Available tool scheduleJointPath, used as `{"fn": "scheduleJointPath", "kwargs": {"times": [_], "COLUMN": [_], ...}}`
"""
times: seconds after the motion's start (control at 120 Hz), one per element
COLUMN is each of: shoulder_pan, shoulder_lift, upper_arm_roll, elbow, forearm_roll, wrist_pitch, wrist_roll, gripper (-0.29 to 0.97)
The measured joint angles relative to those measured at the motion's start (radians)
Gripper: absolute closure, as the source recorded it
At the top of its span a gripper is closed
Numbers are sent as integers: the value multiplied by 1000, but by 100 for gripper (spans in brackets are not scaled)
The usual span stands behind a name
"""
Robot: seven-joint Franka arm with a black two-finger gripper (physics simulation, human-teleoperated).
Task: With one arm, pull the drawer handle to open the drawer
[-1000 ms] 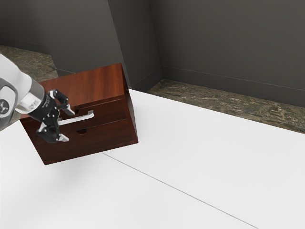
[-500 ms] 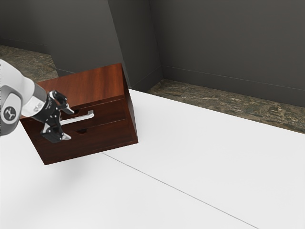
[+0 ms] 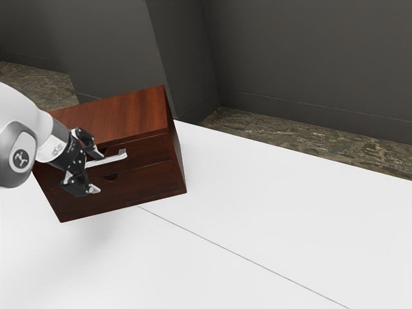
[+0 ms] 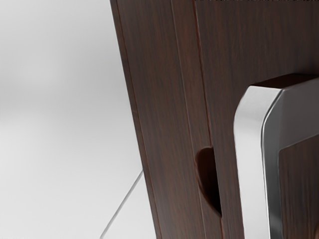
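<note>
Fingers of the black two-finger end effector [image 3: 96, 171] gape, released, astride the near end of the silver bar handle [image 3: 111, 158], which runs lengthwise across the upper drawer [image 3: 148, 149] of the reddish wooden cabinet [image 3: 119, 114].

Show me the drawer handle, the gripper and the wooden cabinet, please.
drawer handle [image 3: 111, 158]: exterior view, middle of the silver bar.
gripper [image 3: 98, 172]: exterior view, midway between its two fingertips.
wooden cabinet [image 3: 119, 114]: exterior view, on its top face.
</note>
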Motion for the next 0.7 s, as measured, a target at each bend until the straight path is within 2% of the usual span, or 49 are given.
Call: {"fn": "scheduleJointPath", "kwargs": {"times": [0.283, 0.7], "shoulder_pan": [0, -5], "shoulder_lift": [10, -11], "upper_arm_roll": [0, 1], "elbow": [-3, -8], "forearm_roll": [0, -4], "wrist_pitch": [3, -7], "wrist_roll": [-21, -44], "gripper": [4, 34]}}
